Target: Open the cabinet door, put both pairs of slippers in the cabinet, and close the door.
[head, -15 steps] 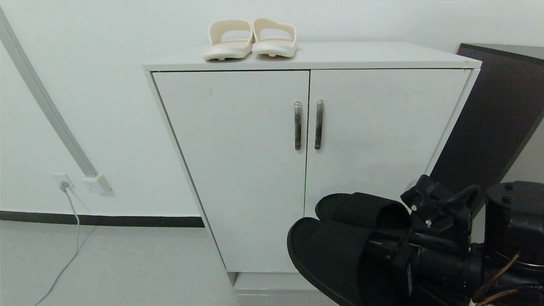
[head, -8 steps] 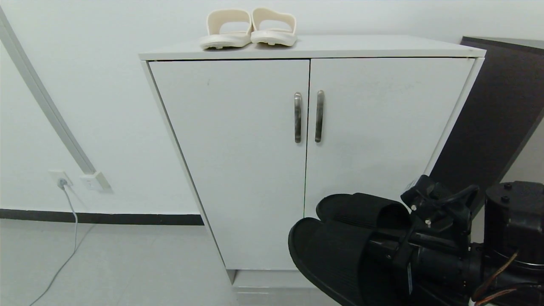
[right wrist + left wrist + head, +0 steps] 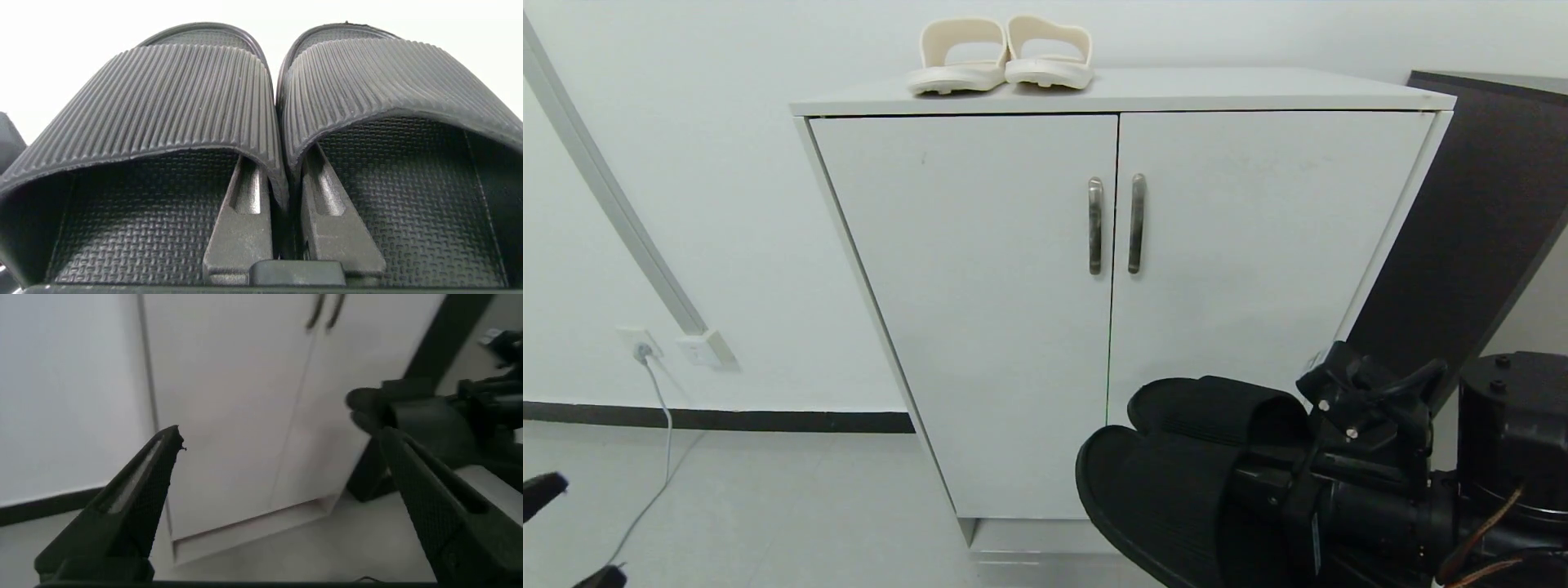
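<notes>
View from my station. The white two-door cabinet [image 3: 1111, 310] stands against the wall with both doors shut. A dark panel [image 3: 1470, 212] leans just beside its right side. The black slippers [image 3: 1176, 457] hang low in front of the right door, apart from it, side by side with their toes to the left. My right gripper [image 3: 282, 175] holds them, one finger [image 3: 241, 220] inside each slipper, with the adjoining walls pinched between. The cream slippers [image 3: 1001, 53] rest together on the cabinet top, near its left half. My left gripper [image 3: 278, 437] sits low at the left, fingers spread wide and holding nothing. Two metal handles [image 3: 1095, 226] flank the door seam.
</notes>
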